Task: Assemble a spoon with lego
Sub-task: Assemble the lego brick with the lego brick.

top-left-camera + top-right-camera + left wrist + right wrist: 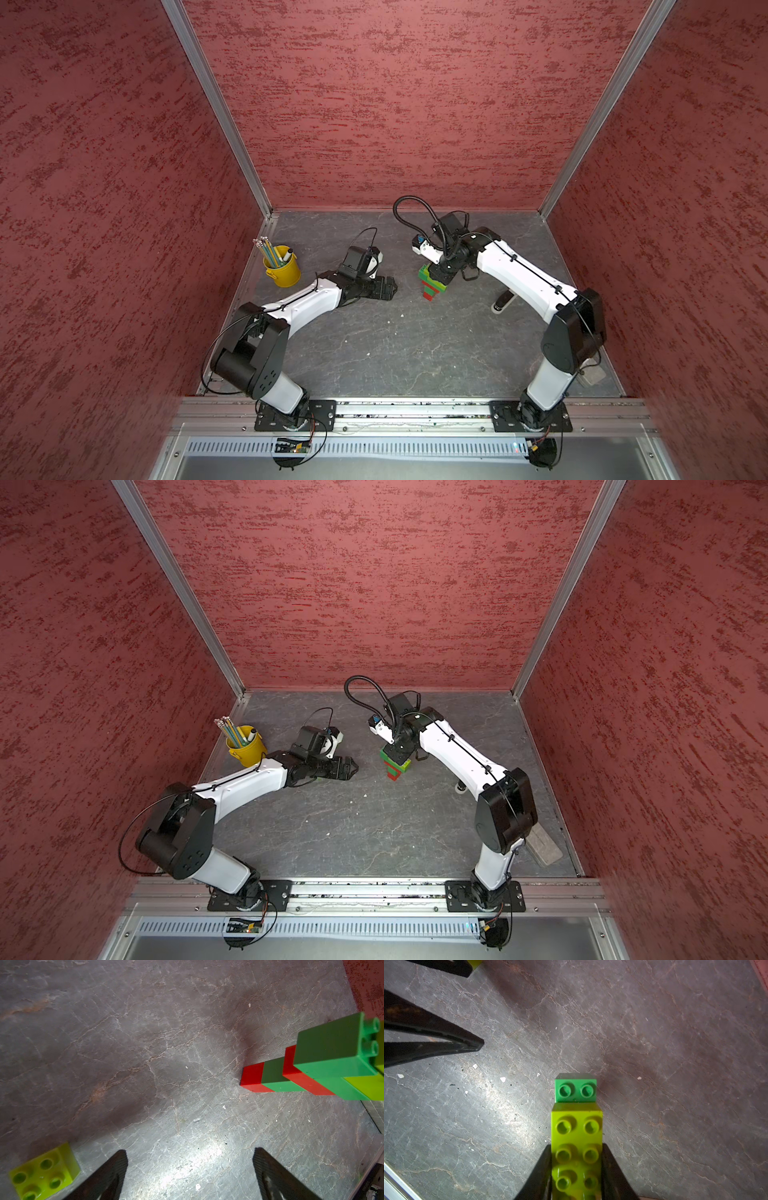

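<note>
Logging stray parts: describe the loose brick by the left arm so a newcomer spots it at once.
On the grey marbled tabletop, find the open left claw. Outside one black finger lies a lime green square plastic brick with four studs. It alone lies loose; the other bricks visible are stacked in the red-and-green build the right claw grips.

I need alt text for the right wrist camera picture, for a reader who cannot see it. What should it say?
The right gripper is shut on a lime brick seen from above, and a green brick showing two studs sticks out beyond it. The open left gripper reaches in from one edge over the grey table.
</note>
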`<action>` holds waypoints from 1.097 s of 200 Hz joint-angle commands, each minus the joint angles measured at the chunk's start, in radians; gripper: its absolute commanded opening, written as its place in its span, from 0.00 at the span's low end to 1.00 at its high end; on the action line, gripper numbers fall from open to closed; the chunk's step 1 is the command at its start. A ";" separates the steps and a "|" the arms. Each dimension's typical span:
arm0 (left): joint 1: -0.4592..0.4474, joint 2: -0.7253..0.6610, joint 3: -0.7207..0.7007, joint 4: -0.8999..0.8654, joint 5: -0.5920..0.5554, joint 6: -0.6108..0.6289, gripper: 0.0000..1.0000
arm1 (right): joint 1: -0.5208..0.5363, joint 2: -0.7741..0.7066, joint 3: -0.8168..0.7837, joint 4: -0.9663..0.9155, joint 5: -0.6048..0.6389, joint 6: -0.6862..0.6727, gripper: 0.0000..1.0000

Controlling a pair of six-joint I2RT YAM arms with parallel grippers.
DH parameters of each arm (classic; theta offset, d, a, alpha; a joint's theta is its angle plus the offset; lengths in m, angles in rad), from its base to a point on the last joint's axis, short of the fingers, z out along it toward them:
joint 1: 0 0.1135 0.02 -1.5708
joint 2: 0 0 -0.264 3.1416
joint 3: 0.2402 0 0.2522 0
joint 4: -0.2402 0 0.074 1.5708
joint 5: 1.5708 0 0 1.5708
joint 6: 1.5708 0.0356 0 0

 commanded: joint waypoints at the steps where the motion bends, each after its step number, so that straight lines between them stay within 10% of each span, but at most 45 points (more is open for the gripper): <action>1: -0.002 -0.001 0.005 0.003 0.008 0.012 0.96 | -0.001 0.003 0.042 -0.001 -0.010 -0.006 0.34; 219: -0.001 -0.003 -0.006 0.002 0.005 0.012 0.96 | -0.003 0.010 0.007 -0.007 0.024 0.001 0.35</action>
